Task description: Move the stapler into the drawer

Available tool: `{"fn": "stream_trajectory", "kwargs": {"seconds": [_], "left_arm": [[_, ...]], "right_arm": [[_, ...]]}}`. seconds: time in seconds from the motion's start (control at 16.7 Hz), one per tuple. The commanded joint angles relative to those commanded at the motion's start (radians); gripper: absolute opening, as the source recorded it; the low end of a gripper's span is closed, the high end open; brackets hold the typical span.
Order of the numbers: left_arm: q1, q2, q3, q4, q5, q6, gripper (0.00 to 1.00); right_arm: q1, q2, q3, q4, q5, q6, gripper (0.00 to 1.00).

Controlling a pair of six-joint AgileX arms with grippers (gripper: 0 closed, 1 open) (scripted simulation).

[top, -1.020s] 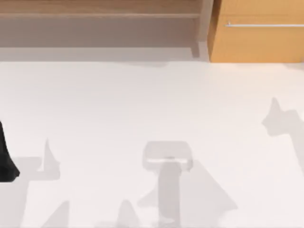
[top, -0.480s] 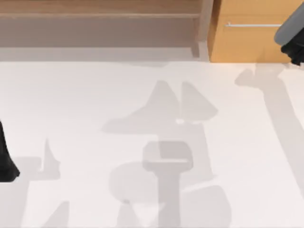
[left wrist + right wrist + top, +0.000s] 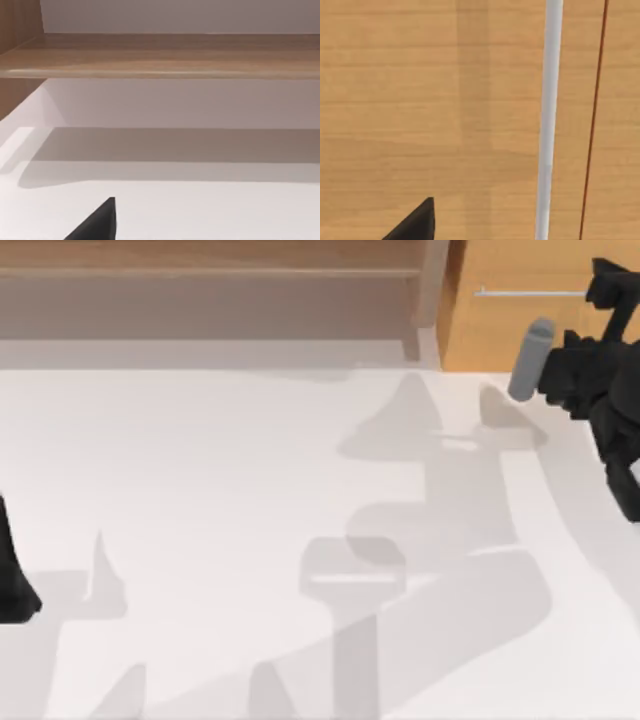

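Closed drawer [image 3: 520, 325], right gripper [image 3: 610, 285] at handle [image 3: 549, 120]

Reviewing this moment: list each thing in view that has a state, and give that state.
drawer: shut, front flush with the shelf unit.
handle: bare, not gripped.
right gripper: in front of the drawer, near the handle's right end.
left arm: parked at the table's left edge.
shelf unit: open-fronted.

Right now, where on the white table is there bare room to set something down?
Bare: the white table from the brown wooden shelf unit forward, between both arms. Crowded: far right, where the right gripper nears the orange drawer. The left arm sits parked left.
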Motion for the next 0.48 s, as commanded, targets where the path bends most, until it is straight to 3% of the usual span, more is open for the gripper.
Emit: {"fn": "stream_trajectory", "kwargs": {"seconds": [0.48], "left_arm": [[0.0, 0.0, 0.0, 0.0, 0.0, 0.0, 1.0]], "right_arm": [[-0.004, 0.028, 0.008, 0.008, 0.001, -0.02, 1.0]]}}
